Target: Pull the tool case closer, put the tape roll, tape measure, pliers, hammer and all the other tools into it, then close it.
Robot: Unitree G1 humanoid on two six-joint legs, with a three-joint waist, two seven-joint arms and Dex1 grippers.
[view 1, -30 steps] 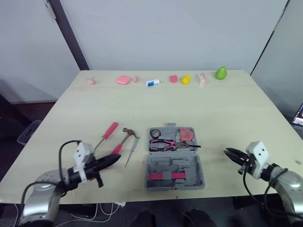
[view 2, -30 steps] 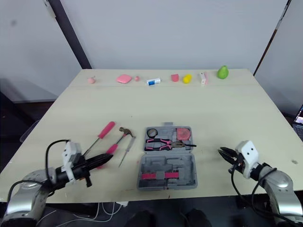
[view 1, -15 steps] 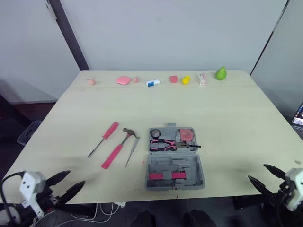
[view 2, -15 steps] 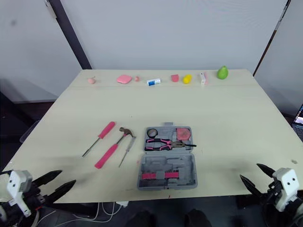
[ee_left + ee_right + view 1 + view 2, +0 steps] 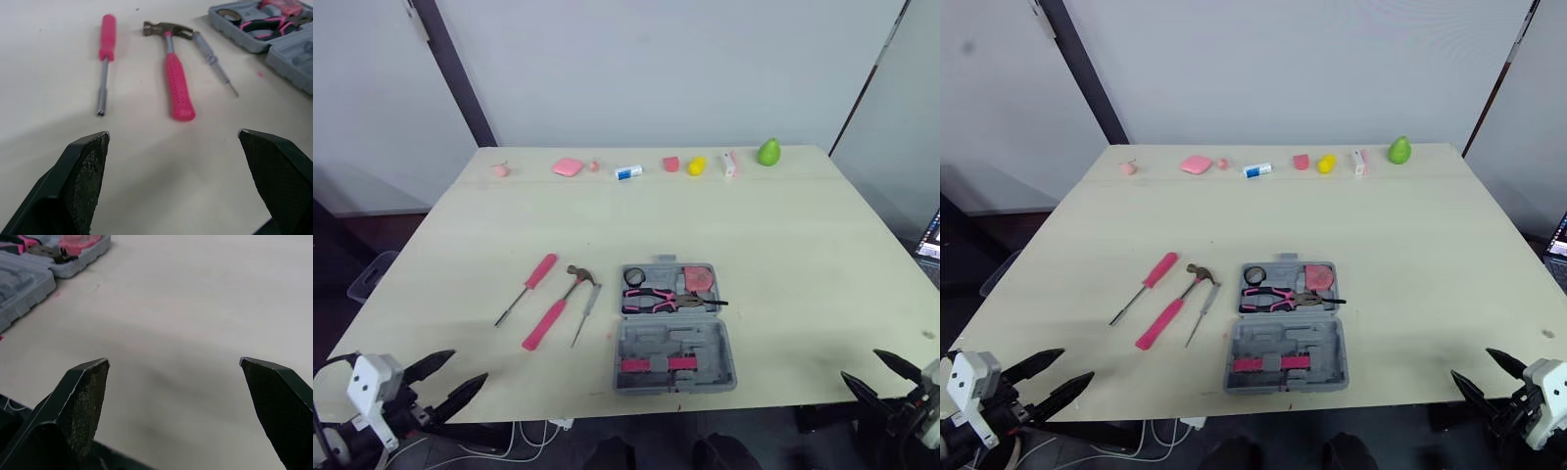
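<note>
The grey tool case [image 5: 675, 331] lies open near the table's front middle. Its far half holds the pink-handled pliers [image 5: 662, 299], a black tape roll [image 5: 634, 277] and a pink tape measure [image 5: 702, 279]. Left of the case lie the pink-handled hammer [image 5: 556, 311], a pink screwdriver [image 5: 529, 287] and a thin grey screwdriver [image 5: 586, 311]. My left gripper [image 5: 470, 365] hangs open off the table's front left edge, pointing toward the hammer [image 5: 176, 83]. At the front right edge my right gripper [image 5: 859, 364] is open and holds nothing. The case [image 5: 29, 274] lies well to its left.
Small items line the far edge of the table [image 5: 783, 255]: a green pear [image 5: 770, 152], a yellow piece [image 5: 698, 164], a white tube [image 5: 628, 172] and several pink pieces. A dark pole [image 5: 460, 73] leans against the wall at the back left.
Both grippers were shut over the table's front a second ago. They have drawn back past the front edge and opened. The tools and case have not moved.
</note>
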